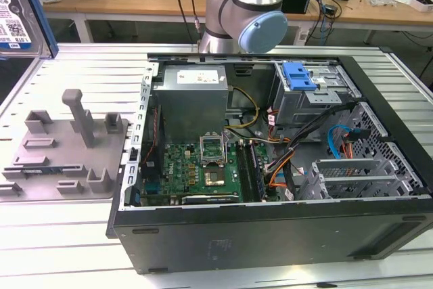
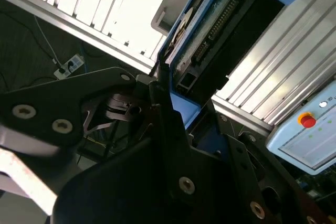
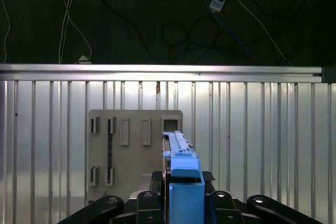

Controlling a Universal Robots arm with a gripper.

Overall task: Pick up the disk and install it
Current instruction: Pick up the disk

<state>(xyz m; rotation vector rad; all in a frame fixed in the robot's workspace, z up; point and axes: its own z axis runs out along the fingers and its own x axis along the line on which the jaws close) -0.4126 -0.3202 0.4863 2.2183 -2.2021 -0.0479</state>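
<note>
From where I stand, the slatted table lies open around the grey fixture, but its upright post and low blocks stick up into any low pass. The gripper, clamped on the disk, hangs over it with clear air beneath. Inside the computer case, the power supply and drive cage crowd the far wall, and cables drape across the middle. There seems to be room over the motherboard, though I can't judge its depth.
</note>
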